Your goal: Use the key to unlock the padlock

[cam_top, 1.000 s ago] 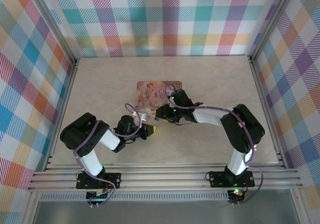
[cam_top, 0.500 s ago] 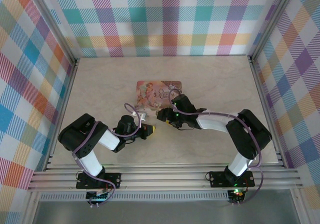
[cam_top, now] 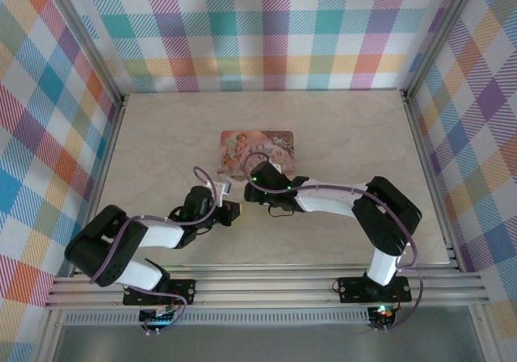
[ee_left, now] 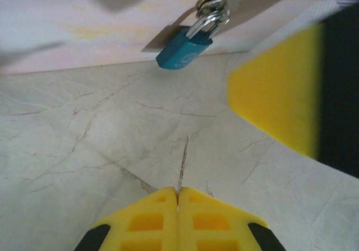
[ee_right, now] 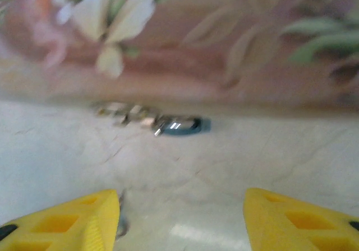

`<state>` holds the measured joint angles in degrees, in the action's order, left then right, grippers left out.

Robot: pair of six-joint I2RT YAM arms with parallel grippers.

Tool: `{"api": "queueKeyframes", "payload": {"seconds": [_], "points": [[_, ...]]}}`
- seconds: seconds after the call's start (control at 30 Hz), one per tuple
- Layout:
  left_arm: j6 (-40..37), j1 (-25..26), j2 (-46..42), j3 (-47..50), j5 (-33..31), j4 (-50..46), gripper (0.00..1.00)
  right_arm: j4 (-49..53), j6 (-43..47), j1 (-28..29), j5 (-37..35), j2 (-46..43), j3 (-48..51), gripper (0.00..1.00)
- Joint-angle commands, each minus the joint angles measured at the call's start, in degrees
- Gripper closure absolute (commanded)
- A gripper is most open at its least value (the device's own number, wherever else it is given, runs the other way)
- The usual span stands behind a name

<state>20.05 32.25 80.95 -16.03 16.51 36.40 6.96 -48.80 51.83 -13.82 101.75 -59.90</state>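
The padlock [ee_left: 182,50] is seen against the near side of the tin [cam_top: 258,144]. A thin key [ee_left: 183,164] is pinched in the closed left gripper [ee_left: 178,192] just short of the tin. The right gripper [ee_right: 182,195] is spread wide before the tin, with nothing held.

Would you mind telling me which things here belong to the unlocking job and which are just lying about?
For the job: tin, padlock, key pinched in the shut left gripper, open right gripper.
Lying about: table.
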Motion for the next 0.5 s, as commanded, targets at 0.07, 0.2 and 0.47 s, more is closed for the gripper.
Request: {"api": "queueKeyframes", "payload": {"seconds": [0.07,0.2,0.47], "points": [[-2.82,0.36,-6.47,0.39,-2.60,-9.38,1.00,5.91,0.72,0.46,-7.10,5.56,-5.92,0.41],[-3.33,0.36,-10.27,0.95,-3.39,-11.56,1.00,6.12,1.62,0.49,-8.31,7.98,-8.89,0.43],[-3.59,0.35,-15.37,2.61,-4.03,-13.50,1.00,8.97,3.78,0.46,-9.73,10.82,-14.19,0.46]]}}
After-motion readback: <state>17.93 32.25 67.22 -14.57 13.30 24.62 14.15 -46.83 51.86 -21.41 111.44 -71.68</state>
